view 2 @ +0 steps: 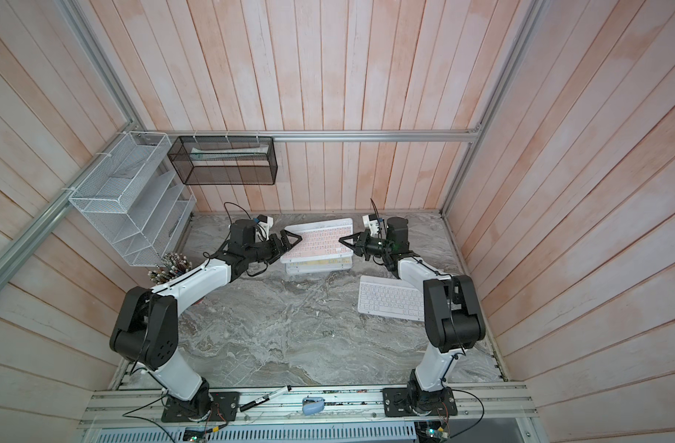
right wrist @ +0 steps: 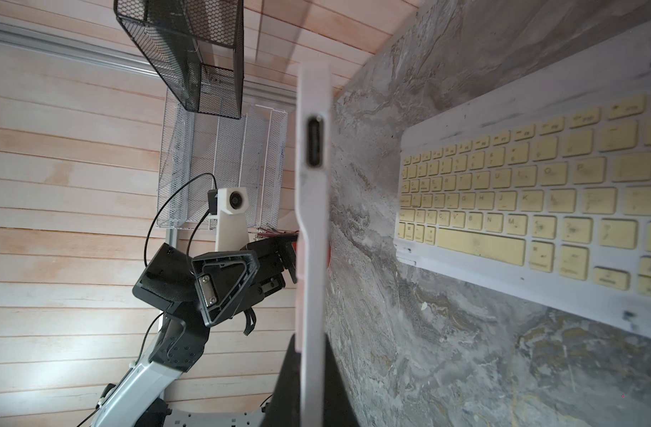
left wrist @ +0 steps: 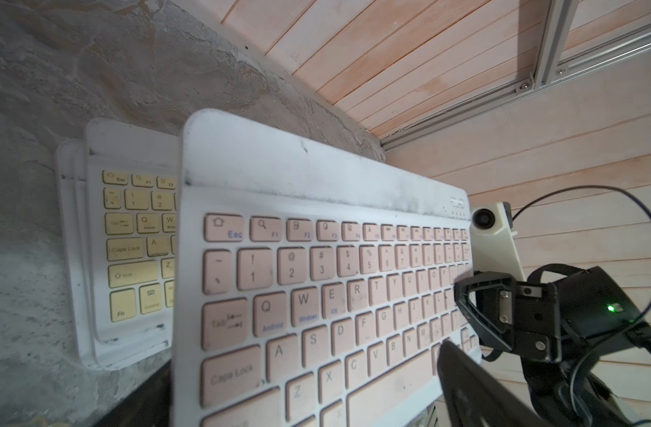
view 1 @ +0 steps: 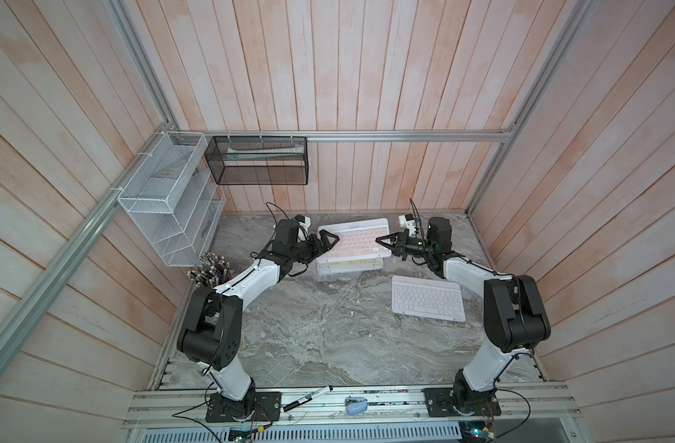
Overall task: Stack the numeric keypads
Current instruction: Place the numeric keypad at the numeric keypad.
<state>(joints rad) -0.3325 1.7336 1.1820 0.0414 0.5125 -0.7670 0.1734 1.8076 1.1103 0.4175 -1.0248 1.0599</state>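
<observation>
My right claw (view 1: 381, 241) pinches the pink keypad (view 1: 360, 239) by its right end, with the left claw (view 1: 330, 239) spread at the other. Its long axis runs roughly parallel to the yellow keypad (view 1: 351, 264), just higher in frame.

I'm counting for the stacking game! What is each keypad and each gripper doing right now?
Pink keypad: in the air, over the yellow one.
Yellow keypad: flat, lying on another keypad.
White keypad: flat on the table, alone.
Left gripper: open, jaws around the pink keypad's end.
Right gripper: shut on its other end.
</observation>
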